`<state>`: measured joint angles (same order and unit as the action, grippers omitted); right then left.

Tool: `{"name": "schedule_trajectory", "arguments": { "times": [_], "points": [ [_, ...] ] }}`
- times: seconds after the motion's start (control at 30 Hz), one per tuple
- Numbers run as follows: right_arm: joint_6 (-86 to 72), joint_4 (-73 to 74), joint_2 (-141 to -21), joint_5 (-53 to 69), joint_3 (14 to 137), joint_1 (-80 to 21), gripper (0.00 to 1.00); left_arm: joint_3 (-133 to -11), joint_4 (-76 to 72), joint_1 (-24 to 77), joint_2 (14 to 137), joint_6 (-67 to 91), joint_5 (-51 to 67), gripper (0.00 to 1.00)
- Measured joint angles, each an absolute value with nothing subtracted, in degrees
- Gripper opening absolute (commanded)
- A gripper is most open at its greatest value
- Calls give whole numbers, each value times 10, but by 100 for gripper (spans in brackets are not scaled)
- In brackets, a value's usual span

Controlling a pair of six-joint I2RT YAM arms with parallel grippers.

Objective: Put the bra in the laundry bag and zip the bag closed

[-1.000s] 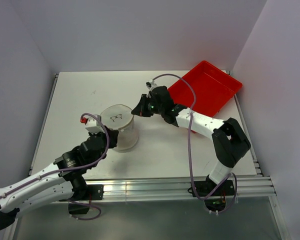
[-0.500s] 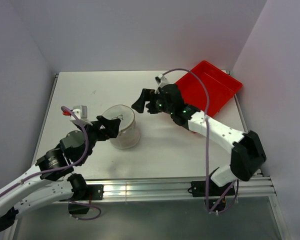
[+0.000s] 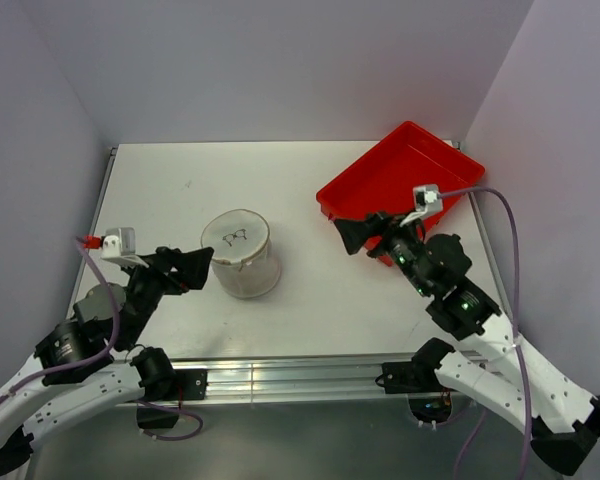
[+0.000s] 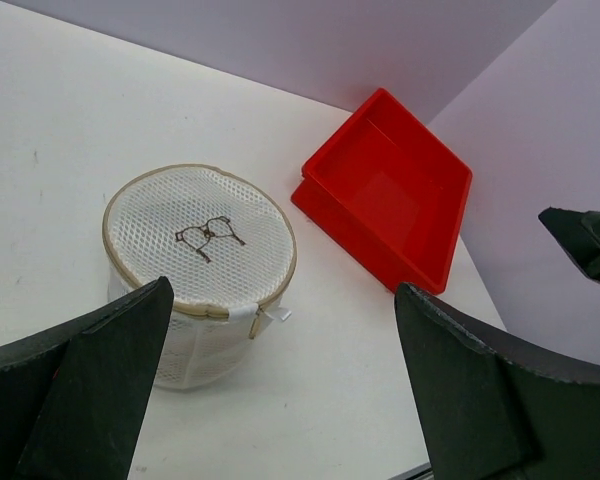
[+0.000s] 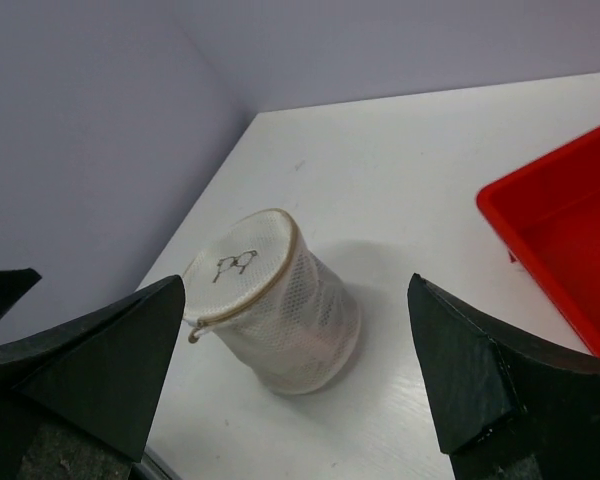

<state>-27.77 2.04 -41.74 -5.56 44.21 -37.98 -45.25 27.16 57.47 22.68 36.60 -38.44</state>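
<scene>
Left gripper point(image 3: 188, 268) is released, jaws spread wide, holding nothing. Right gripper point(image 3: 353, 232) is in the same condition: fingers parted, nothing between them.

Change of state: one second ago I had the left gripper against the side of the laundry bag point(image 3: 242, 255) and the right gripper close to its lid rim. Both now sit well apart from the bag, with the arms drawn back toward their bases. The bag has not shifted and stands upright near the middle of the table point(image 3: 180, 180), left of the red tray point(image 3: 405, 175).

Meaning for the task: in the left wrist view the lid lies flat and seated all round, and the zip pull point(image 4: 265, 318) hangs at the near edge. I judge the zip closed and the task at or near completion. I cannot make out the bra as a distinct item. A pale mass shows faintly behind the mesh in the right wrist view, and nothing lies loose on the table.

Materials:
- Bag: white open mesh, see-through, cylindrical, with a stiff tan rim band.
- Lid: flat mesh disc bearing a dark squiggle mark point(image 4: 210, 237).
- Tray: smooth rigid plastic, rectangular, shallow walls
</scene>
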Motion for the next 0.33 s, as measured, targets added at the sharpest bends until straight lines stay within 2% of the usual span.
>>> {"name": "schedule_trajectory", "arguments": {
  "times": [0.13,0.33],
  "points": [
    [-276,30,-344,-100,385,-380,100,-453,293,575,196,367,-375,99],
    [-291,58,-315,-120,310,-380,100,-447,329,575,162,373,-369,99]
  ]
}}
